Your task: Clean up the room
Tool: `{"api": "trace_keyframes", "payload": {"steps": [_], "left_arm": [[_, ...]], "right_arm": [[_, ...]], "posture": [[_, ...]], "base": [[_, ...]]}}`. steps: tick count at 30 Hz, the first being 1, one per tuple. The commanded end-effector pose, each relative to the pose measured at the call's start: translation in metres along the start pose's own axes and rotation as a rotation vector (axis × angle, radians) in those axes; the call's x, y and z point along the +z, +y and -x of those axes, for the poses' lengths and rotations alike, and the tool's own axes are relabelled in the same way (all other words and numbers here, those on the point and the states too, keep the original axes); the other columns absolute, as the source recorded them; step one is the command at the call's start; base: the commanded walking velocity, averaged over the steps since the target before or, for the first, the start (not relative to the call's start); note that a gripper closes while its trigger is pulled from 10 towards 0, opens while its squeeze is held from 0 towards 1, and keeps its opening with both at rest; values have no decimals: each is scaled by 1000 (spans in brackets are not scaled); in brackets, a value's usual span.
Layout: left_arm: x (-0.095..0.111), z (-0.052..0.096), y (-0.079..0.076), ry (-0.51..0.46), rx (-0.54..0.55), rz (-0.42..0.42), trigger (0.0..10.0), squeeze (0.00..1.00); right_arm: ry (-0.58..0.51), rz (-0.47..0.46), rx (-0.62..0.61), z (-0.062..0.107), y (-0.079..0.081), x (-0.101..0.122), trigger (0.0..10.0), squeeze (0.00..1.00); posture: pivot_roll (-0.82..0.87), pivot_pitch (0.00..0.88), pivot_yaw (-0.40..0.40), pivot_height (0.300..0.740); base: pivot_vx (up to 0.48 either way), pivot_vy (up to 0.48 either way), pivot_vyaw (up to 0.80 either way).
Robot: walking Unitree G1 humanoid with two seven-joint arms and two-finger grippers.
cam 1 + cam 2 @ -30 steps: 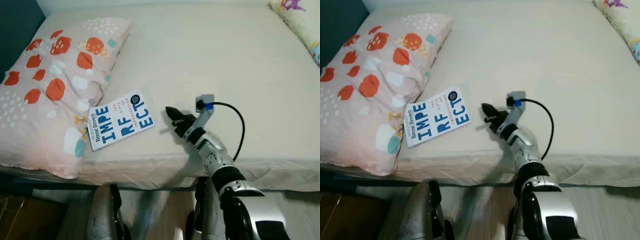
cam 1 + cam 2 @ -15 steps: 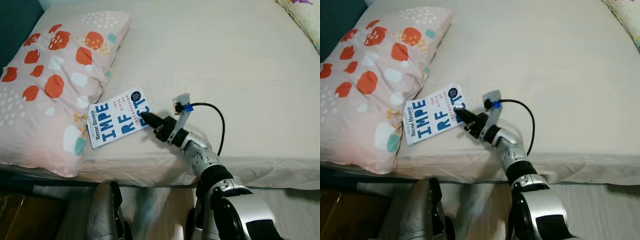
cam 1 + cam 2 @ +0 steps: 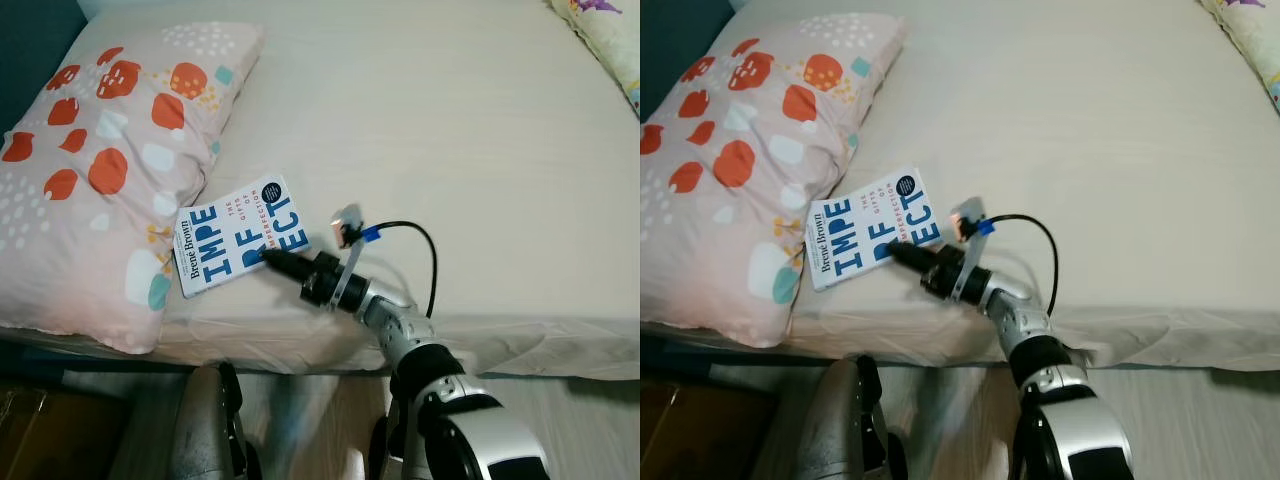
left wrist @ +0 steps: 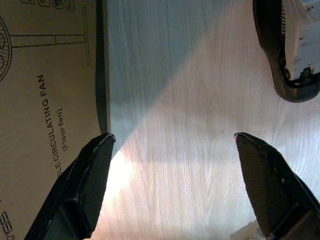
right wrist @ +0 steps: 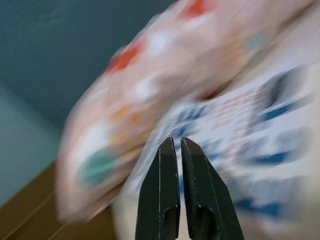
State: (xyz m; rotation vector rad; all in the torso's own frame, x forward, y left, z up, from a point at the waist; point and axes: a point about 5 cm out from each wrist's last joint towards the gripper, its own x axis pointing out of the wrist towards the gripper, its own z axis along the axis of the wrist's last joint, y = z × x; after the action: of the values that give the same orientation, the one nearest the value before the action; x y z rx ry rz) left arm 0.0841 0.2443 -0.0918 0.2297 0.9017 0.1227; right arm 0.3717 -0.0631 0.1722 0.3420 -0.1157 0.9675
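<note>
A white book (image 3: 240, 235) with big blue letters lies flat on the bed (image 3: 450, 130), its left edge against a spotted pillow (image 3: 100, 170). My right gripper (image 3: 268, 257) reaches in low from the right, and its tips sit over the book's near edge. Its two black fingers (image 5: 167, 165) are pressed together, shut, with nothing between them, in the blurred right wrist view. My left arm (image 3: 205, 420) hangs by the bed front. The left gripper (image 4: 172, 136) is open above the wooden floor.
A second patterned pillow (image 3: 605, 40) lies at the bed's far right corner. Beside the left gripper on the floor are a cardboard floor-fan box (image 4: 45, 100) and my foot (image 4: 290, 45). A black cable (image 3: 420, 250) loops from the right wrist.
My right gripper has slid left across the sheet, from a hand's width right of the book to over its near edge. The head camera shifted slightly.
</note>
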Motion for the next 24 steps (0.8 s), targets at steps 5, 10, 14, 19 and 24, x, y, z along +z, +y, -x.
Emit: {"api": "trace_keyframes", "payload": {"steps": [5, 10, 14, 19, 24], "left_arm": [[-19, 8, -3, 73, -11, -2, 10000, 0], [-19, 8, 0, 70, -10, -6, 10000, 0], [-18, 8, 2, 68, -11, -11, 10000, 0], [-18, 8, -2, 67, -22, -16, 10000, 0], [-17, 7, -4, 66, -27, -17, 10000, 0]], "right_arm": [[-6, 48, -302, 17, -28, 6, 10000, 0], [107, 42, -390, 26, -38, -3, 10000, 0], [218, 63, -223, 21, -23, -20, 10000, 0], [213, 58, -47, 11, -6, -24, 10000, 0], [231, 55, 2, 10, -1, -27, 10000, 0]], "posture": [[187, 426, -7, 520], [192, 433, -1, 520], [189, 436, 3, 520], [182, 443, 3, 520], [182, 443, 3, 520]], "base": [[0, 0, 0], [0, 0, 0], [0, 0, 0], [0, 0, 0], [0, 0, 0]]}}
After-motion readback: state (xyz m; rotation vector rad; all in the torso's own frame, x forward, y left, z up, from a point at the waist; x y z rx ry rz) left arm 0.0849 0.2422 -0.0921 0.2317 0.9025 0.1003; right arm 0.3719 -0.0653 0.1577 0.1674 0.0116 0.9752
